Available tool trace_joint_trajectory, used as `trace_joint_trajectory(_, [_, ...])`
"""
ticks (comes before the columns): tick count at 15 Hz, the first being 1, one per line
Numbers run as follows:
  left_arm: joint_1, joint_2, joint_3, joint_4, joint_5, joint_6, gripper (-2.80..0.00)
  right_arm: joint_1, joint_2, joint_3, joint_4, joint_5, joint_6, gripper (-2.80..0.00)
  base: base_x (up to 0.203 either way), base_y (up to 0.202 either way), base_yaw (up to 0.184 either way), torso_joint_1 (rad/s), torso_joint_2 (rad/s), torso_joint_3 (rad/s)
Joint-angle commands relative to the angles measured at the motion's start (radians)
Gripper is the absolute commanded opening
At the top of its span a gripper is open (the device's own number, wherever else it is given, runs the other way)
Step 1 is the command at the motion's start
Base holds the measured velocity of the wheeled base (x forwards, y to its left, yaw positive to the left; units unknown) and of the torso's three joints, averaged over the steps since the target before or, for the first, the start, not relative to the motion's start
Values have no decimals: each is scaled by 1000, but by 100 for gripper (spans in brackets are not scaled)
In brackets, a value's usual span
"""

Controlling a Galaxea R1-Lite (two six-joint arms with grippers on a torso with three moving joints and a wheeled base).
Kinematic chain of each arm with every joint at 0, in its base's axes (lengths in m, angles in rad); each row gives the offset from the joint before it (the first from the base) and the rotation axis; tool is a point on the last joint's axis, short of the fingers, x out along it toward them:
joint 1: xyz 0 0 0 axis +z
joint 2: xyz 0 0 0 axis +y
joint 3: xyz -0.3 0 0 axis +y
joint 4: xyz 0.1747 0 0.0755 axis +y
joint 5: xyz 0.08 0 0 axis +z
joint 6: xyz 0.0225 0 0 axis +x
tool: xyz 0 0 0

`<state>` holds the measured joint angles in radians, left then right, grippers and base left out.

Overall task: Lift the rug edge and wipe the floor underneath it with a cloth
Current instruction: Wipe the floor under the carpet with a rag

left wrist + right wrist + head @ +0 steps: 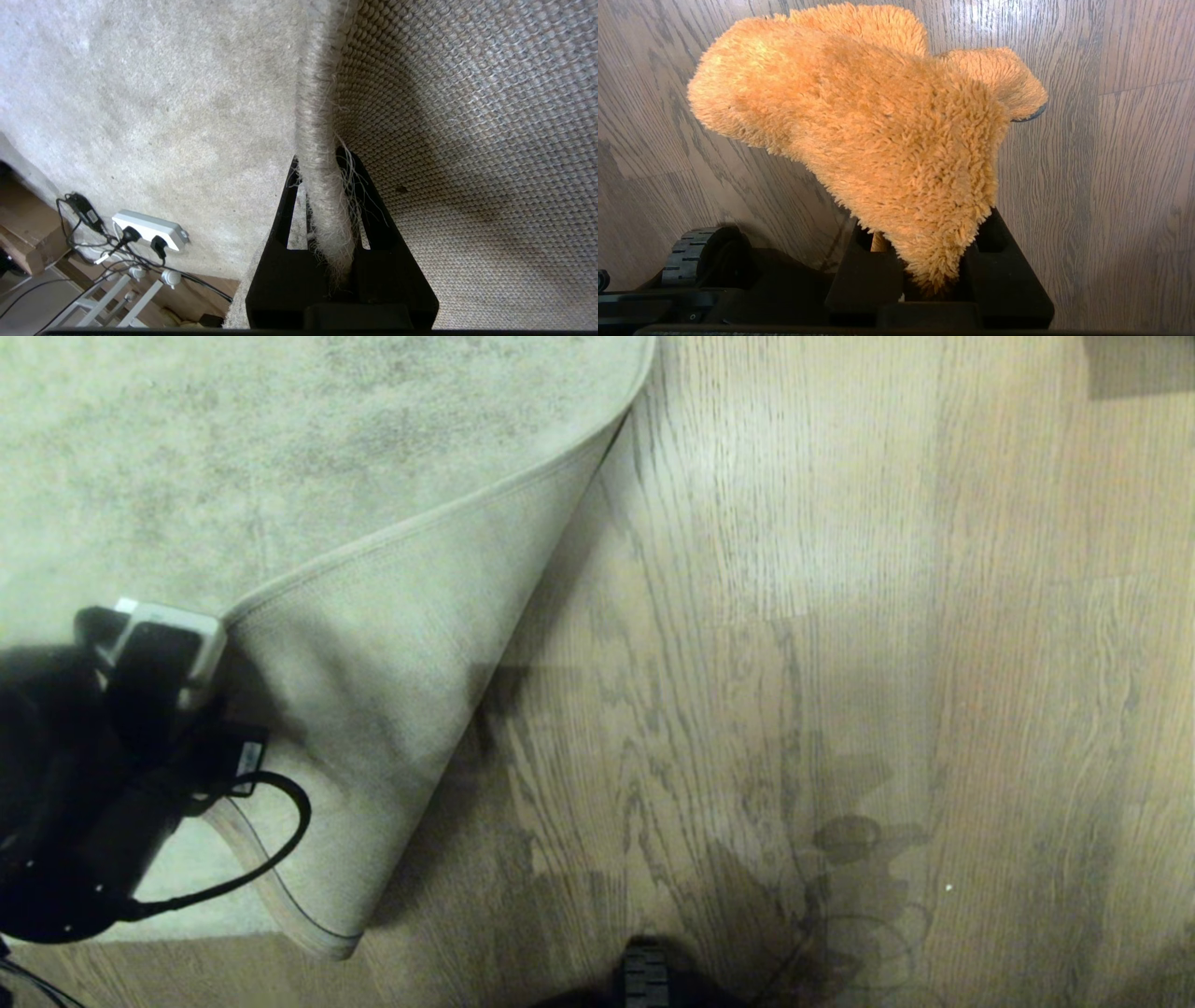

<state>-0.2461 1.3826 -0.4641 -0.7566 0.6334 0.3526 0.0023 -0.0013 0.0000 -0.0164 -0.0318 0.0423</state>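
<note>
Wood-grain planks of the floor (840, 616) fill the right part of the head view, pale brown with dark grain lines and a soft sheen. On the left lies the rug (280, 429), mottled grey-beige, with its corner folded back over itself so that the plain woven backing (392, 709) faces up. The rug edge (322, 196), a frayed bound hem, is pinched between the black fingers of the left gripper (324, 163), clenched tight on it (loose threads stick out on both sides). In the head view that arm (93, 784) is a dark mass at the far left with a black cable looping over the folded flap. Beyond the rug, the left wrist view shows a white power strip (149, 228) with plugs and tangled cords beside a white frame. The folded flap covers part of the rug and leaves the planks just right of it bare. At the bottom middle of the head view a dark ridged wheel (646, 975) pokes in. The right gripper (931, 261) is closed on the cloth (878, 130), an orange fuzzy rag that bulges out over the planks.
</note>
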Motion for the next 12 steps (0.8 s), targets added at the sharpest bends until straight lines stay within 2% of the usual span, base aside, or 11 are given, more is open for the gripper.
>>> trace_joint_trajectory(1, [5,3,-11,-6,3,0,-280,1,1,0,0,0,1,-280,0,0,0,0,0,0])
trace_joint_trajectory(12, [-18,18,-8,-46,2,-4,-280,1,1,0,0,0,1,-280,0,0,0,0,0,0])
